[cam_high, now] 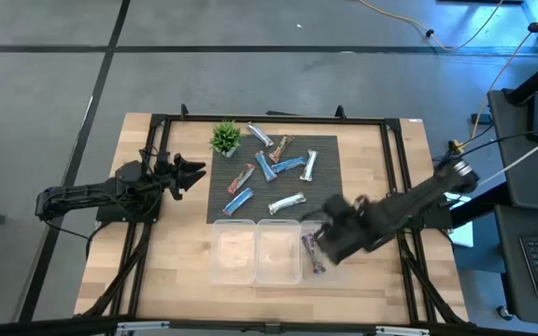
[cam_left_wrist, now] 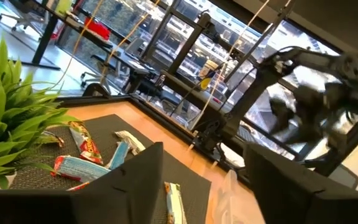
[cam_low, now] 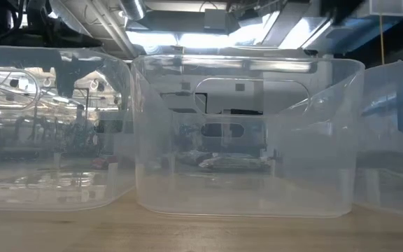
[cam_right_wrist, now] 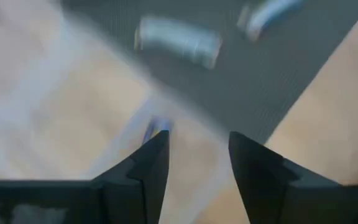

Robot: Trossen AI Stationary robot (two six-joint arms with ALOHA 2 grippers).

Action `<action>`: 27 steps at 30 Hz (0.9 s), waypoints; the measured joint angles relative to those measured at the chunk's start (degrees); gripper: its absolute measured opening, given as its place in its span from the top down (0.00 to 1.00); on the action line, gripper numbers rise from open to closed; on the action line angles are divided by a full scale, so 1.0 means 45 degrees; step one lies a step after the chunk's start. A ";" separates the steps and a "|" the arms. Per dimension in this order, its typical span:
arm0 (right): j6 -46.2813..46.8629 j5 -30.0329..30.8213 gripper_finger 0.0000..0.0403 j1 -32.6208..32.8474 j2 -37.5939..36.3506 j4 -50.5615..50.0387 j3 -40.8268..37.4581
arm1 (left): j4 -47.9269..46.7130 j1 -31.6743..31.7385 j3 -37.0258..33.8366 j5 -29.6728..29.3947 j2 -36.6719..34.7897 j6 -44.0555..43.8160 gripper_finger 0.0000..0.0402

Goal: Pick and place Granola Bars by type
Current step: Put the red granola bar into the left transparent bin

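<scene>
Several granola bars lie flat on the dark mat (cam_high: 274, 173): blue ones (cam_high: 239, 200), a red-brown one (cam_high: 243, 175), silver-white ones (cam_high: 286, 203). A dark purple bar (cam_high: 314, 254) lies in the rightmost clear bin (cam_high: 330, 266). My right gripper (cam_high: 312, 233) hovers open over that bin's far end, touching nothing. Its wrist view is blurred and shows the open fingers (cam_right_wrist: 197, 149), a bluish scrap (cam_right_wrist: 157, 127) beside one fingertip, and a silver-white bar (cam_right_wrist: 178, 38) farther off. My left gripper (cam_high: 192, 174) waits open at the mat's left edge; its wrist view (cam_left_wrist: 204, 186) looks over blue bars (cam_left_wrist: 79, 167).
Three clear bins stand side by side at the near edge of the mat: left (cam_high: 233, 252), middle (cam_high: 278, 250) and the rightmost one; they fill the low view (cam_low: 243, 140). A small green potted plant (cam_high: 225, 137) stands at the mat's far left corner. Black frame rails (cam_high: 400, 168) border the table.
</scene>
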 joint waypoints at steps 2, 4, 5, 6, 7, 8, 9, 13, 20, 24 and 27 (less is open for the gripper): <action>-0.0512 0.1152 0.58 -0.0212 -0.0636 -0.0237 0.0013 | 0.0382 0.0000 0.0000 0.0164 0.0000 0.0409 0.40; -0.0985 0.2039 0.58 -0.0422 -0.1156 -0.0465 0.0013 | 0.0666 0.0001 0.0004 0.0407 0.0000 0.0872 0.36; -0.1233 0.2411 0.58 -0.0551 -0.1363 -0.0540 0.0013 | 0.0797 0.0003 0.0001 0.0530 0.0000 0.1025 0.34; -0.1477 0.2730 0.58 -0.0658 -0.1558 -0.0704 0.0013 | 0.0921 0.0000 0.0000 0.0658 0.0000 0.1044 0.33; -0.1741 0.2985 0.58 -0.0767 -0.1697 -0.0923 0.0013 | 0.1021 0.0000 0.0002 0.0786 0.0000 0.0904 0.32; -0.1895 0.3211 0.58 -0.0900 -0.1810 -0.1157 0.0013 | 0.1087 0.0000 0.0000 0.0962 0.0000 0.0583 0.31; -0.2071 0.3430 0.58 -0.1031 -0.1911 -0.1432 0.0013 | 0.1095 0.0000 0.0000 0.1101 0.0000 0.0193 0.31; -0.2559 0.4223 0.58 -0.1636 -0.2328 -0.1866 -0.0238 | 0.1091 0.0000 0.0003 0.1445 0.0077 0.0100 0.32; -0.2854 0.4364 0.58 -0.3371 -0.3864 -0.1684 -0.2574 | -0.0228 -0.0015 0.1554 0.1302 0.1942 0.1347 0.32; -0.3555 0.4263 0.58 -0.4390 -0.4997 -0.0455 -0.4350 | -0.2309 -0.0015 0.3649 0.1073 0.4523 0.2411 0.33; -0.4852 0.3963 0.58 -0.5192 -0.5717 0.1167 -0.5332 | -0.4166 -0.0034 0.5471 0.0666 0.6846 0.2958 0.33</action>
